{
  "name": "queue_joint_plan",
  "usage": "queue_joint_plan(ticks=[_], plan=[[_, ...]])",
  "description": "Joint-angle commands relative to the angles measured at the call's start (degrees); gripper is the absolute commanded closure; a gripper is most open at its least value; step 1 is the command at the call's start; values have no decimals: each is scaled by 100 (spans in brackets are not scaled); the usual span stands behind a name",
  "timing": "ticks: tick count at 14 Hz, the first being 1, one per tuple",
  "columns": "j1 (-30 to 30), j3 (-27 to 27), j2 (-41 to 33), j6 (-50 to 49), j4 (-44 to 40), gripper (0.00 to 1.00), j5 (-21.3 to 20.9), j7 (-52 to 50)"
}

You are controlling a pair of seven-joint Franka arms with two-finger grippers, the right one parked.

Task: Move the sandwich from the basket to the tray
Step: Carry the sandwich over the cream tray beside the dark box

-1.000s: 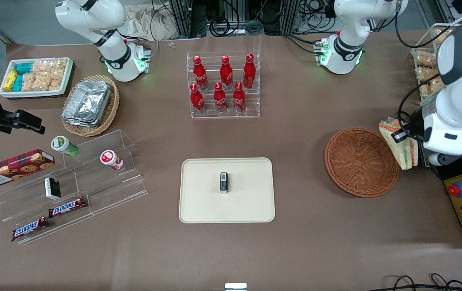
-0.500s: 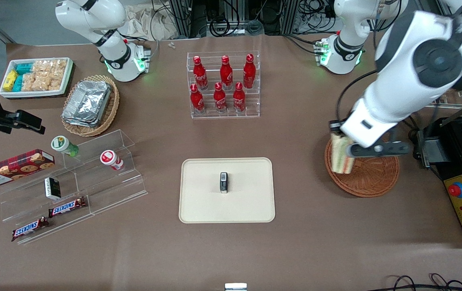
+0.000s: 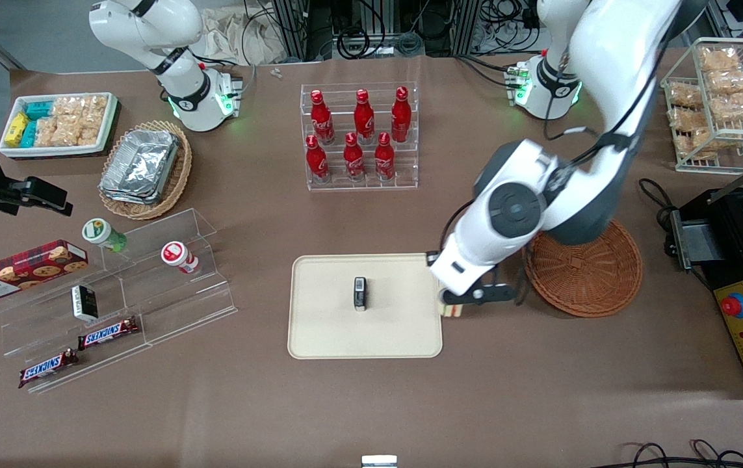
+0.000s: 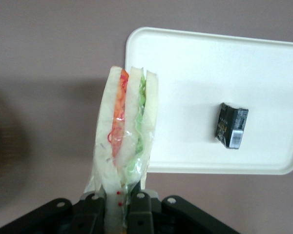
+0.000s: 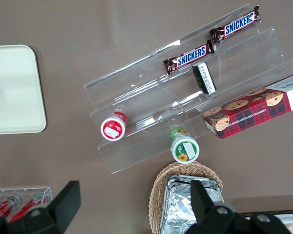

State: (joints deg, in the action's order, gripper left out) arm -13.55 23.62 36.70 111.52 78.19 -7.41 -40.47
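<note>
Sandwich clamped in gripper, raised over tray edge.
Jaws pinched narrow on wedge's base; basket beside tray, toward working arm's end; small dark box on tray middle.

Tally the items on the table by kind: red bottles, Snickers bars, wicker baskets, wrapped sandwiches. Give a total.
Red cola bottles in the clear rack: 6
Brown-wrapped Snickers bars: 2
Woven wicker baskets: 2
Clear-wrapped triangular sandwich, held by the left gripper at the cream tray's edge: 1
Total: 11
</note>
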Motion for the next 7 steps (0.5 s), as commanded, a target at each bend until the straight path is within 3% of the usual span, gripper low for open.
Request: queue_joint_plan(ticks=[1, 4, 7], plan=[[-121, 11, 477, 246, -348, 100, -260, -311], [-200, 2, 828, 852, -348, 100, -296, -540], [-306, -6, 1119, 1161, -374, 100, -673, -803]])
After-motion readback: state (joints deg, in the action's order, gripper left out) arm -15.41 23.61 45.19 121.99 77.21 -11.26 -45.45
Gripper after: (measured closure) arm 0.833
